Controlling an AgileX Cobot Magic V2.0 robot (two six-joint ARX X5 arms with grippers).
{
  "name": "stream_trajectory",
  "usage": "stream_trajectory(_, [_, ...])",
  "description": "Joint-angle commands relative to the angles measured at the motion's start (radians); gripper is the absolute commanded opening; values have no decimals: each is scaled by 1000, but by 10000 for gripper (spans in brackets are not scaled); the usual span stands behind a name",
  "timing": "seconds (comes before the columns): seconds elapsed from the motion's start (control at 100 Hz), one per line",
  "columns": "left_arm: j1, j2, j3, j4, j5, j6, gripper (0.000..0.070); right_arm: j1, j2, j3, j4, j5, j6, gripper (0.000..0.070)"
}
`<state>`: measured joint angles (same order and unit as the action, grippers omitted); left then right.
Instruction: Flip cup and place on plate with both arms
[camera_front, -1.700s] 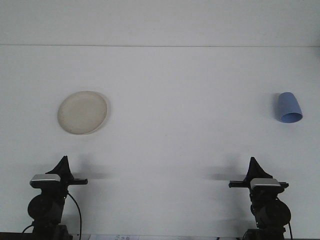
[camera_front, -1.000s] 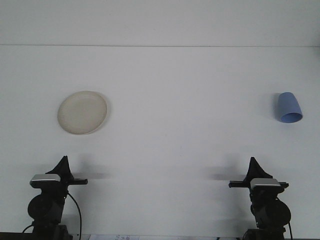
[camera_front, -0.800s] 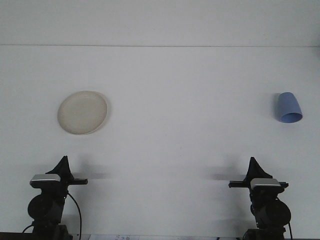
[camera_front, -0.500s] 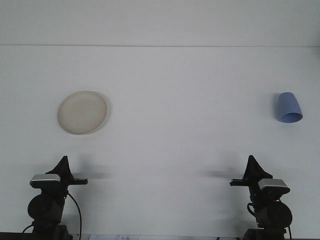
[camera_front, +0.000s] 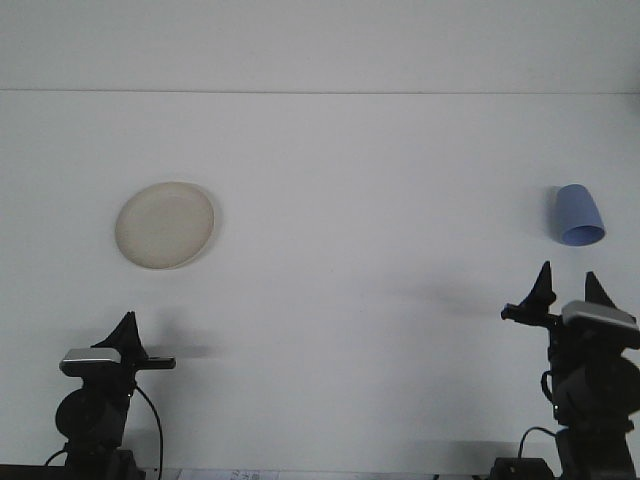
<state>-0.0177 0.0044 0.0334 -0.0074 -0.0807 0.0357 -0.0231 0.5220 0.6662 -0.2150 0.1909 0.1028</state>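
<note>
Rising toward the blue cup, the right end effector had left its rest pose, fingers spread apart. That cup sat far right, near the surface edge; a clumsy approach might knock it off. Far left, the plate lay amid open room. The left end effector was closed.

table: white, plain | back wall: white
</note>
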Motion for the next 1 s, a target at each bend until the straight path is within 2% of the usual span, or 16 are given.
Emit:
stream_trajectory(0.0, [-1,-2,-19,11,-5,1,15,-19,109,58,-6,26,-132,455])
stream_trajectory(0.13, [-1,-2,-19,11,-5,1,15,-101,300,116,-5,24,-152,455])
stream_trajectory(0.26, [-1,-2,-19,11,-5,1,15,-225,481,124,5,-39,-149,455])
stream_trajectory(0.39, [-1,-2,-19,11,-5,1,15,-323,619,124,47,-62,-159,455])
stream_trajectory(0.76, [-1,-2,-19,11,-5,1,15,-516,934,125,438,-347,-233,454])
stream_trajectory(0.99, [-1,-2,-19,11,-5,1,15,-557,1091,127,632,-418,-233,454])
